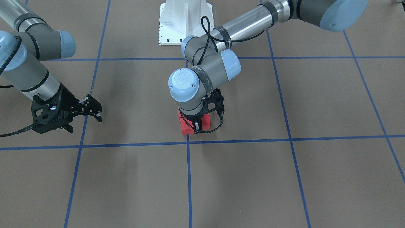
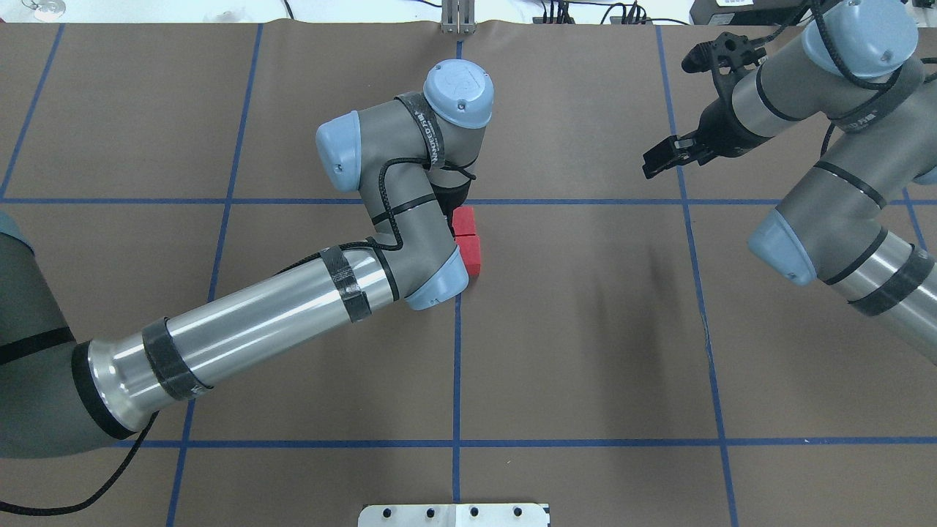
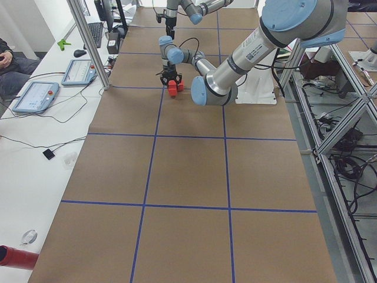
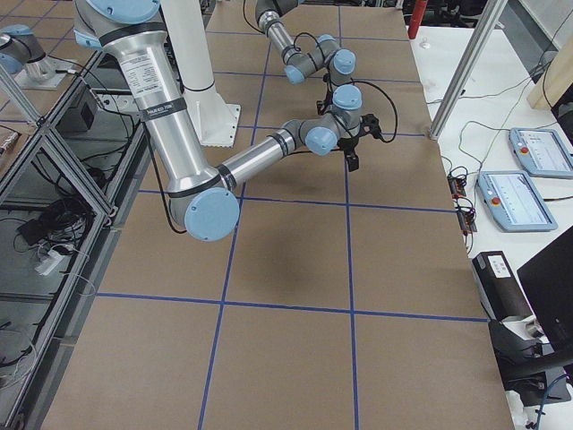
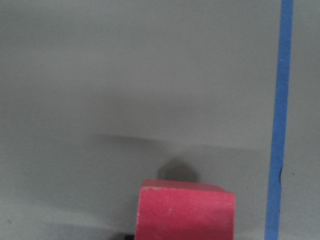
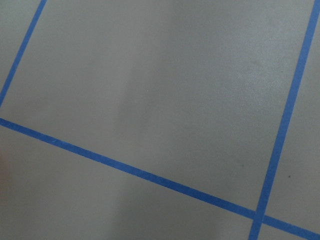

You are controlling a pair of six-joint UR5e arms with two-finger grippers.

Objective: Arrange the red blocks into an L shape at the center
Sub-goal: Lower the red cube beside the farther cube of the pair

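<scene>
Red blocks (image 1: 205,120) lie by the blue crossing (image 1: 188,142) under left fingers (image 1: 197,124), grasp not visible; right fingers (image 1: 98,116) are released.

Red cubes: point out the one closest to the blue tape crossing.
The small matte red cube at the operators' end, right beside the blue tape crossing. The cube behind it sits farther off.

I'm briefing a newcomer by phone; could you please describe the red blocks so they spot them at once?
On the brown grid-marked table, find the crossing of blue tape lines in its middle, where the left arm reaches down. The small matte red cubes huddle beside that crossing, under the arm's wrist. Nothing else on the brown surface is red.
</scene>
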